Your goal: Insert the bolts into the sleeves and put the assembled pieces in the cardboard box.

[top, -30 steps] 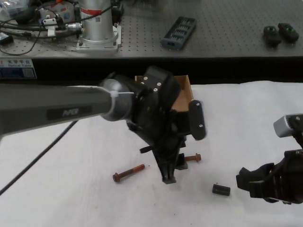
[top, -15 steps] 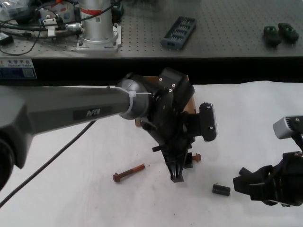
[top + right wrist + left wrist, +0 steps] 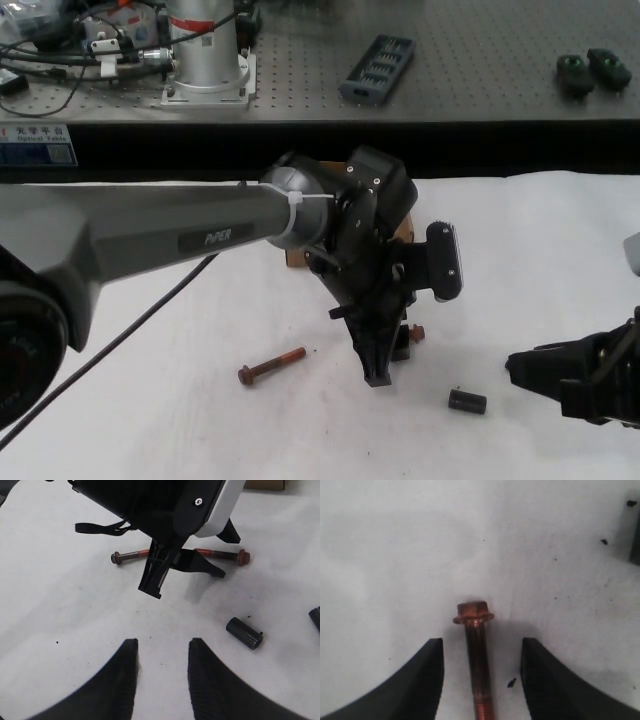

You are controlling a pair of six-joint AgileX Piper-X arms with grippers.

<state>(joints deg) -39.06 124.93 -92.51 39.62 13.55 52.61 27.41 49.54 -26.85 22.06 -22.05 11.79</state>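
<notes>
Comparing the high view with its earlier frames, the left gripper (image 3: 385,358) has travelled only a little and still stands over the straddled bolt (image 3: 414,331). The second bolt (image 3: 272,366), the sleeve (image 3: 467,402) and the cardboard box (image 3: 296,257) behind the wrist have not moved. The right gripper (image 3: 520,368) has shifted slightly; the sleeve lies just ahead of its tips. Judgement: the approach is finished and the pick comes next; no bolt is yet inserted.

Left wrist view: left gripper (image 3: 481,642) spread, nothing gripped. The straddled bolt (image 3: 476,655) lies flat between the fingers (image 3: 427,680), apart from both. Its long axis runs along the gap, square to the closing direction. The hex head points past the tips and the shank runs back toward the wrist. Judged favourable for a grasp on the shank.

Right wrist view: right gripper (image 3: 161,647) parted and empty. The sleeve (image 3: 244,633) lies on its side, ahead of the fingers and off to one side, its axis oblique to them. Farther ahead, the straddled bolt (image 3: 225,555) and the second bolt (image 3: 131,556) lie almost end to end, heads outward, beneath the left gripper (image 3: 180,572).
</notes>
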